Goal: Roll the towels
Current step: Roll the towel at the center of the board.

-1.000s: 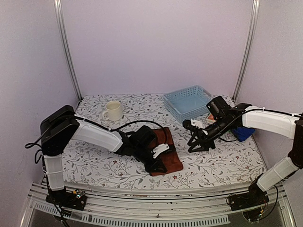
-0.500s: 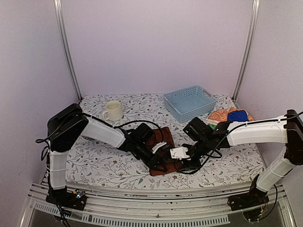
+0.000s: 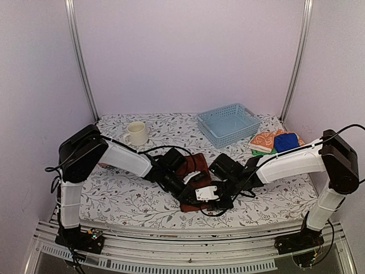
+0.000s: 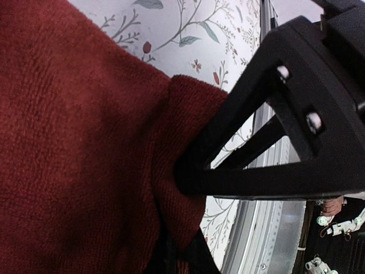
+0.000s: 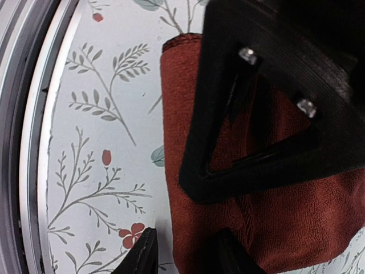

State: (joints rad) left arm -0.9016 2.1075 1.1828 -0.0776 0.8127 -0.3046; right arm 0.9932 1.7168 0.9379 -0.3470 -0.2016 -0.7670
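1. Centrally, near the front edge of the table (image 3: 114, 194), which carries a floral-print cover, lies the rust-brown towel (image 3: 198, 164); its far part shows beyond the arms, and its near edge is bunched beneath the 2 grippers
2. Left gripper (image 3: 188, 193): reaches in from the left, jaws closed tight on a thick fold at the towel's near corner. In the left wrist view the cloth puckers into creases where 1 black finger (image 4: 239, 142) pinches it
3. Right gripper (image 3: 206, 200): reaches in from the right, just beside the left gripper, low over the same near edge. In the right wrist view its jaws stand partly apart, with the towel's rounded, doubled-over edge running between them; whether they press on the cloth cannot be told
4. Metal rail (image 5: 23, 114) of the table front: near the towel's edge in the right wrist view, with a strip of floral cover between them
5. Remaining towels, piled at the table's right edge, well apart from both grippers: an orange white-patterned towel (image 3: 262, 138), a royal-blue towel (image 3: 287, 141) touching it, and a green towel (image 3: 263, 151) showing as a sliver under the orange one
6. Pale blue lattice basket (image 3: 206, 130): at the back right, near the pile
7. Cream mug (image 3: 137, 133): upright at the back left, handle to the left
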